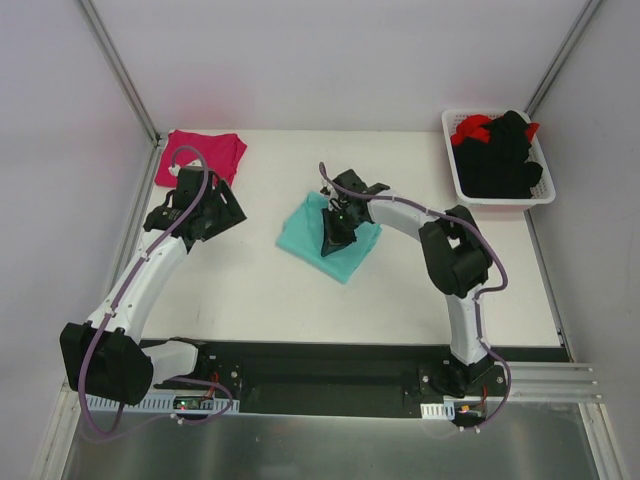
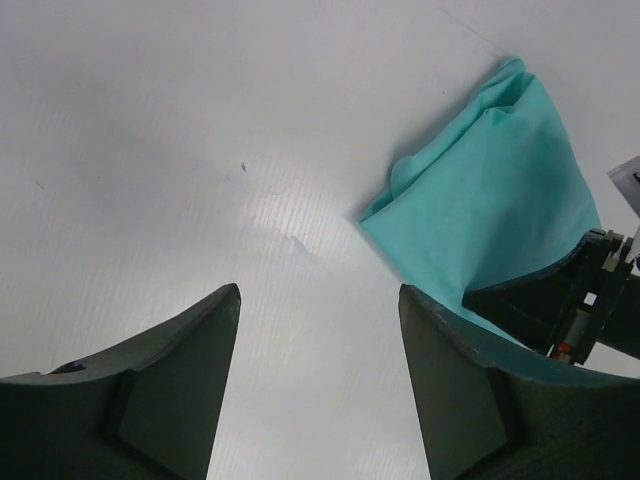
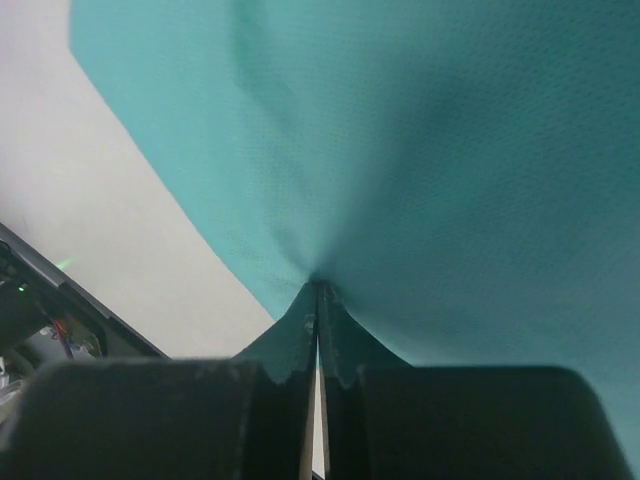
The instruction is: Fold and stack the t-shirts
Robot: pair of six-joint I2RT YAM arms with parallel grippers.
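A folded teal t-shirt (image 1: pixel 322 234) lies at the middle of the table. My right gripper (image 1: pixel 333 243) points down onto it, shut, with a pinch of the teal cloth (image 3: pixel 420 160) puckered at its tips (image 3: pixel 318 285). A folded magenta t-shirt (image 1: pixel 199 156) rests at the far left corner. My left gripper (image 1: pixel 232 212) hovers just in front of the magenta t-shirt, open over bare table (image 2: pixel 318 290); the teal t-shirt (image 2: pixel 490 200) shows to its right in the left wrist view.
A white basket (image 1: pixel 533 196) at the far right holds black and red garments (image 1: pixel 495 155). The right arm's elbow (image 1: pixel 455 250) stands between basket and teal t-shirt. White walls enclose the table on three sides.
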